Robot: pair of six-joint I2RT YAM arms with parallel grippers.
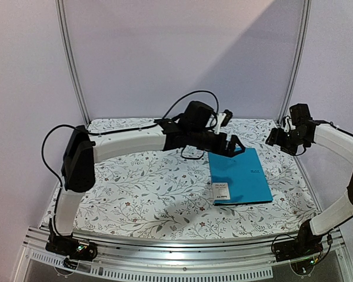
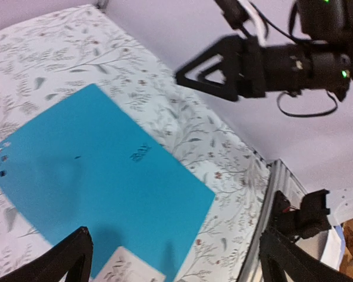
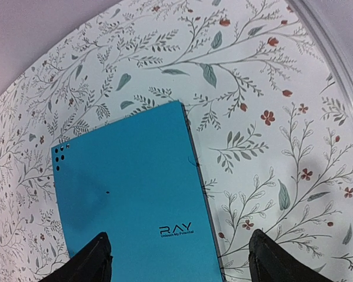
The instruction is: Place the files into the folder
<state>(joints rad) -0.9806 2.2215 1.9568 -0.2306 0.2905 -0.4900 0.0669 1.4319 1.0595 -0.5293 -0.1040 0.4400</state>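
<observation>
Lying closed on floral tablecloth: teal folder; pale wall behind; left tool, right tool spread wide, empty.

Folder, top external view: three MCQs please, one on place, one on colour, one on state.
1. Where does the folder lie on the table?
A. in the far left corner
B. right of centre
C. hanging over the near edge

2. What colour is its cover?
A. teal-blue
B. red
C. black

3. What state is it in?
A. open, inside showing
B. standing on edge
C. closed, lying flat

Answers:
1 B: the top view shows it right of the middle, wholly on the table.
2 A: all three views show a teal-blue cover.
3 C: only the outer cover shows, flat on the table, and the open left gripper near its far edge holds nothing.
</observation>
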